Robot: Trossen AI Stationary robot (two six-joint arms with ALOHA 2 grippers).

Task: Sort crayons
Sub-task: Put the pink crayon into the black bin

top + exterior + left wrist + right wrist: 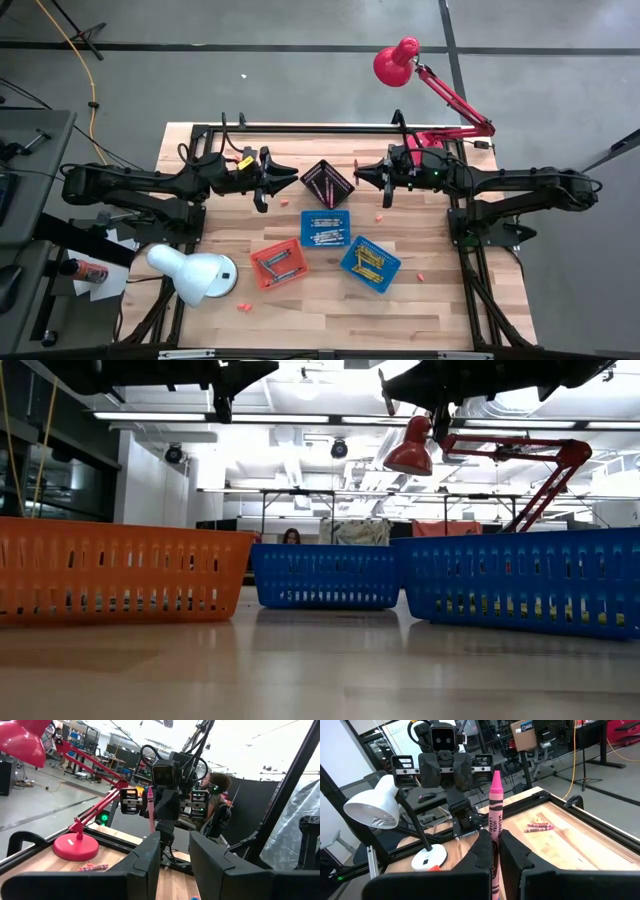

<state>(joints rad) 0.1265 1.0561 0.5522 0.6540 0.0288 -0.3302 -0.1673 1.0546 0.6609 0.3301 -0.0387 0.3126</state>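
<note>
High view: both arms raised over table's far half, tips facing across black basket. Right gripper and left gripper near each other; collision risk if either advances. Loose crayons on wood; more in orange basket and blue baskets.

Low view: baskets; right gripper at top edge of frame.

Left wrist view: left fingers spread, nothing between.

Right wrist view: right fingers pinching pink crayon upright by lower end; could tilt or slip, missing intended basket.

A pink crayon is being held upright, while other crayons are being kept in baskets.
</note>
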